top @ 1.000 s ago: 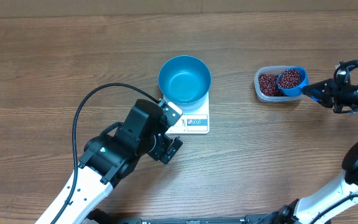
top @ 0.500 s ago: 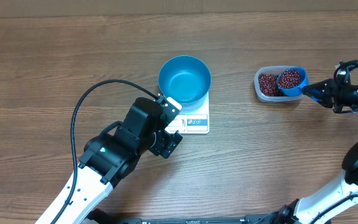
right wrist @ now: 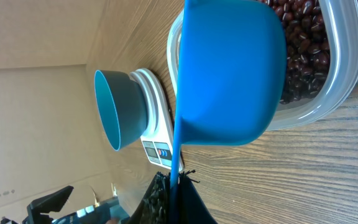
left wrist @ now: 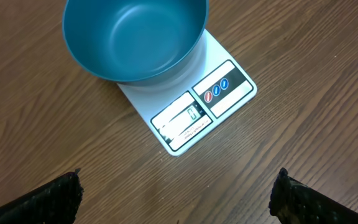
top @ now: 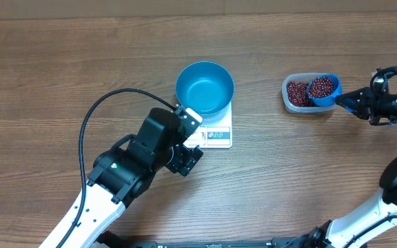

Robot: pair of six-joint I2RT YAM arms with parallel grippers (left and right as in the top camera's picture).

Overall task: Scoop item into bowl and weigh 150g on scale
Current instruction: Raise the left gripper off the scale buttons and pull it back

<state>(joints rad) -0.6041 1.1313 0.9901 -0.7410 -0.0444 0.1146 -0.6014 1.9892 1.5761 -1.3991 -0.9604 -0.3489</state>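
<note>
The empty blue bowl [top: 205,87] [left wrist: 135,37] [right wrist: 115,109] stands on the white scale [top: 217,135] [left wrist: 197,106] [right wrist: 157,134]. My left gripper [top: 194,142] [left wrist: 176,196] hovers open just in front of the scale, nothing between its fingers. At the right, red-brown beans [top: 296,92] [right wrist: 303,43] lie in a clear tub [top: 287,103] [right wrist: 328,93]. My right gripper [top: 353,102] [right wrist: 176,190] is shut on the handle of a small blue scoop [top: 323,90] [right wrist: 229,74]. The scoop holds a load of beans and sits over the tub's right end.
A black cable [top: 98,114] loops from the left arm over the table. Cardboard [right wrist: 36,124] backs the far edge of the wooden table [top: 81,55].
The left gripper has edged slightly toward the scale. The right gripper and the scoop have not moved.
</note>
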